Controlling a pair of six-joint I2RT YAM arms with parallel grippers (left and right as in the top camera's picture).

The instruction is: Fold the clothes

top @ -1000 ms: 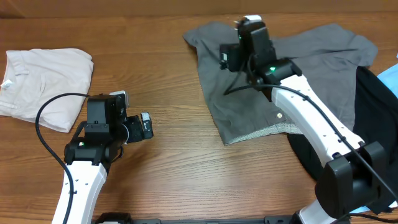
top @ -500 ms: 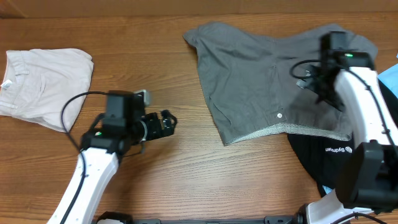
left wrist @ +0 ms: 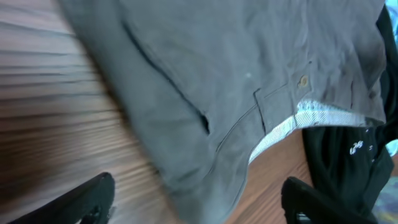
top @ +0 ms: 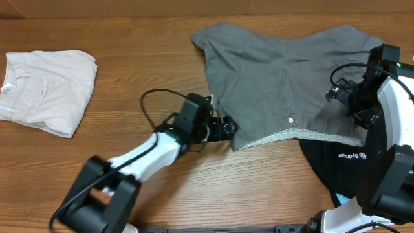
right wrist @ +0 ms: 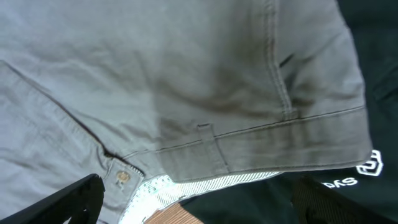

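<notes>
The grey shorts (top: 272,84) lie spread flat at the upper right of the table, waistband with pale lining toward the front, button (top: 290,120) showing. My left gripper (top: 226,127) is open at the shorts' front left waistband corner; in the left wrist view the shorts (left wrist: 205,81) lie between and beyond the open jaws (left wrist: 198,202). My right gripper (top: 354,107) is open above the shorts' right waistband; the right wrist view shows the waistband (right wrist: 249,149) and the open jaws (right wrist: 199,202).
A white folded garment (top: 45,90) lies at the far left. A black garment with a small white logo (top: 336,162) lies under the shorts' right front, also in the right wrist view (right wrist: 298,199). A blue thing (top: 406,81) shows at the right edge.
My left arm has swung right across the table to the shorts' front left corner. My right arm has moved from the shorts' top middle to their right side, then slightly forward.
</notes>
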